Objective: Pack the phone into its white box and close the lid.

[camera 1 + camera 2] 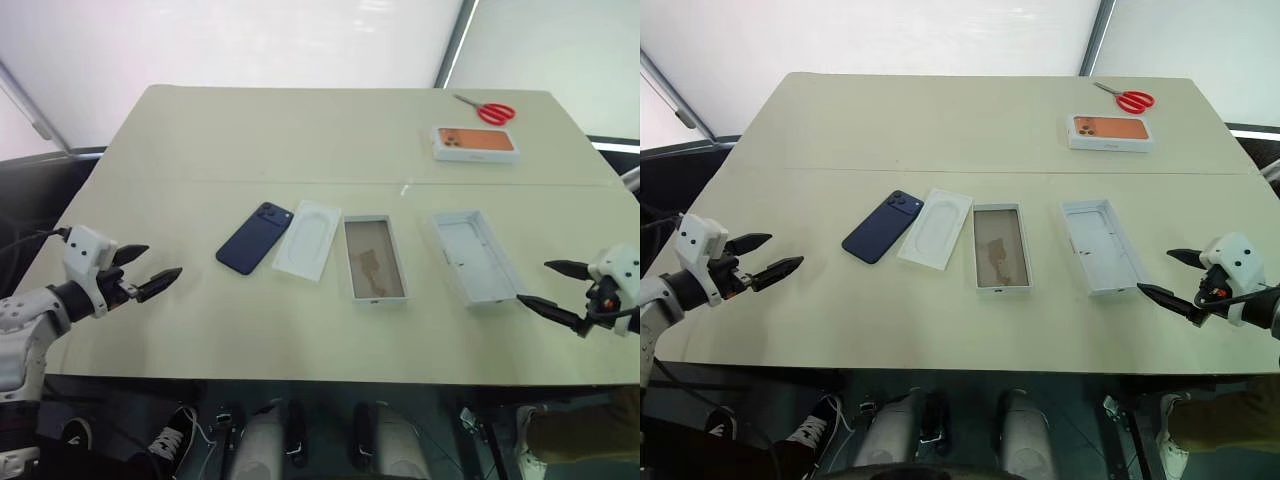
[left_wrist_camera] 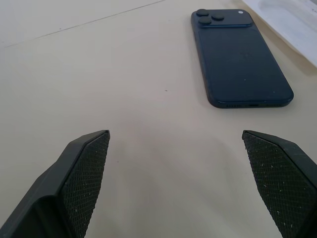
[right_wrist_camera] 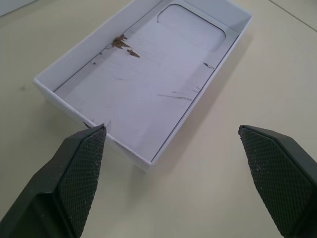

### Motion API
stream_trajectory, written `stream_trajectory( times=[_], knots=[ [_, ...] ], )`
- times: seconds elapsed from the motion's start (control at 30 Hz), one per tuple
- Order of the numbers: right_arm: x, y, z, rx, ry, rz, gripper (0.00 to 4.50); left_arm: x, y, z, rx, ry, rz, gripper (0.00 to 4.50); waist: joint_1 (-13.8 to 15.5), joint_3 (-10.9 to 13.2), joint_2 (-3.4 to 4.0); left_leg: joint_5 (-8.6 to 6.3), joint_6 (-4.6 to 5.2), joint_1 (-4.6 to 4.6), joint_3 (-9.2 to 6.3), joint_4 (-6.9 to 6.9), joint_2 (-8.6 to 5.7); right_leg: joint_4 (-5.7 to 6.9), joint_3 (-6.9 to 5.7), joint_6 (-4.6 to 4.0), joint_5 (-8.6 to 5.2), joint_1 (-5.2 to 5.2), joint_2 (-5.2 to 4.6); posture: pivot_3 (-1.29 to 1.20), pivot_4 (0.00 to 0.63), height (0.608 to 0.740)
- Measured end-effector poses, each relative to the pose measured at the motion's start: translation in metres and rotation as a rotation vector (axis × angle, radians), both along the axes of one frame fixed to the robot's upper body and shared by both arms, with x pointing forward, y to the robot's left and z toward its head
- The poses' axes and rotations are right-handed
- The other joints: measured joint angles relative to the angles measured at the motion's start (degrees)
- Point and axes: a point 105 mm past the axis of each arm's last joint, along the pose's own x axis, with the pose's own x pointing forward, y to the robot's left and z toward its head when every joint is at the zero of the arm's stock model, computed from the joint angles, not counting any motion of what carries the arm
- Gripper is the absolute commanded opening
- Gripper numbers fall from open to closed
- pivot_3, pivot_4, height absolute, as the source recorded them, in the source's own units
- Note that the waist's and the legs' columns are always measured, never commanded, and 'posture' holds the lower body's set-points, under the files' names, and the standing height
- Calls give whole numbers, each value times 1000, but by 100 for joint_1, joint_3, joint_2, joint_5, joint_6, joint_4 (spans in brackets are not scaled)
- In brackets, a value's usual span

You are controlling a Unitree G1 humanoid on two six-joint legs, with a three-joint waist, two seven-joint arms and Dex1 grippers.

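**Both grippers wide and empty, phone and packaging laid out in a row**

The left gripper (image 1: pixel 148 270) hangs over the table's (image 1: pixel 300 130) near left edge, jaws spread wide, nothing between them. Straight out past its fingertips (image 2: pixel 84 173), well clear of them, lies the phone (image 1: pixel 254 238), dark navy, back up, camera cluster at the end away from the gripper. In the left wrist view the phone's port end faces the jaws and sits nearer one finger than the other, with bare tabletop in the gap.

Over on the other side, the right gripper (image 1: pixel 555 287) hovers at the near right edge, jaws likewise released and holding nothing. Just ahead of its fingertips (image 3: pixel 81 168) is the lid (image 1: pixel 474 255), lying open side up, white inside with a few torn brown scuffs. Its near corner comes close to one finger in the right wrist view, but whether they touch I cannot tell.

Between the two grippers, well away from both, the white box (image 1: pixel 374 259) rests open with its tan-brown floor showing. Just beside it, on the phone's side, lies a thin white insert (image 1: pixel 309 240) with a rounded recess, its edge right against the phone.

Far beyond both jaws sit a box with an orange phone picture (image 1: pixel 474 142) and red-handled scissors (image 1: pixel 490 110).
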Motion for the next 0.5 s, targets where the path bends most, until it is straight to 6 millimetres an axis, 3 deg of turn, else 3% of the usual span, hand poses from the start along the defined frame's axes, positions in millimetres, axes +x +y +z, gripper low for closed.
stream_trajectory(
  times=[0.5],
  knots=[
    [5,2,0,-6,-17,9,4473,2,-2,1,0,-3,-7,4500,3,0,0,2,-4,0,0,0,-1,0,0,0,0,0,0,0,150,738]
  ],
)
